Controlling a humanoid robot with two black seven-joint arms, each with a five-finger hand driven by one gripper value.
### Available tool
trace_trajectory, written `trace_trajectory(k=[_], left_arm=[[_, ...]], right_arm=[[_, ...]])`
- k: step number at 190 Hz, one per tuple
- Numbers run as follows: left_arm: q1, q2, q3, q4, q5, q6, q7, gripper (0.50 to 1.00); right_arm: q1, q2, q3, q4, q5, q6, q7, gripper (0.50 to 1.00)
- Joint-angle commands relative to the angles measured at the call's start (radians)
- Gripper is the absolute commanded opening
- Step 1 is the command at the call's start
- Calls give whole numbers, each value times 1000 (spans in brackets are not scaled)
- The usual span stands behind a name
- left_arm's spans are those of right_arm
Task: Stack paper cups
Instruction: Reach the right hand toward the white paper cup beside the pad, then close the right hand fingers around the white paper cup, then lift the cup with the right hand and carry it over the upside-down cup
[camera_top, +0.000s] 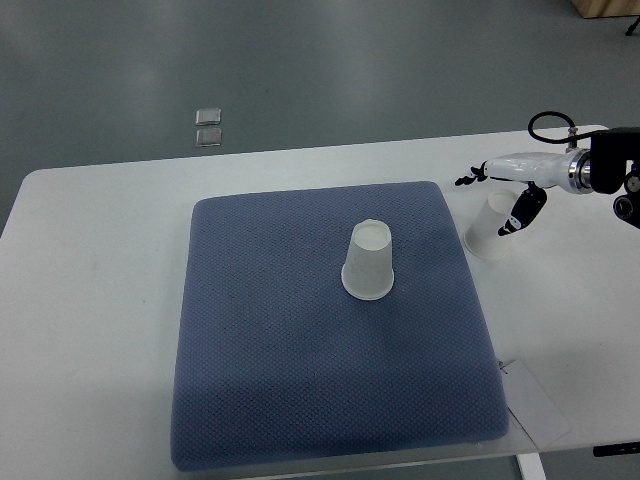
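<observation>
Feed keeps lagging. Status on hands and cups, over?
Right hand at upside-down cup off the mat's right edge, grasp unclear. Second cup upside down mid-mat. Left hand out of view. Path between cups clear.

White cups (368, 262), textured blue mat (330, 330), white table (90, 300).

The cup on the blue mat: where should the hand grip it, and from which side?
The cup on the mat stands upside down, closed base up, wider rim on the blue mat. Probably best gripped around its side wall near the middle, approached from the right, where the right hand already is, beside the second cup.
</observation>
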Motion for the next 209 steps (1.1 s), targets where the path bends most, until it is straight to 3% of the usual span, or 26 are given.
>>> trace_trajectory(k=[1,57,101,131,175,209], left_arm=[[0,0,0,0,0,0,0,1000],[0,0,0,0,0,0,0,1000],[0,0,0,0,0,0,0,1000],[0,0,0,0,0,0,0,1000],[0,0,0,0,0,0,0,1000],[0,0,0,0,0,0,0,1000]], right_arm=[[-1,6,-33,-12,0,-34,0,905],[-16,10,-50,-57,-2,-51,3,893],[-30,22,-50,-86,-18,-60,5,813],[-36,37,-51,-104,-20,-81,5,785],[-36,36,-50,-112,-20,-95,5,680],[-11,17,-36,-112,-18,-101,26,500]])
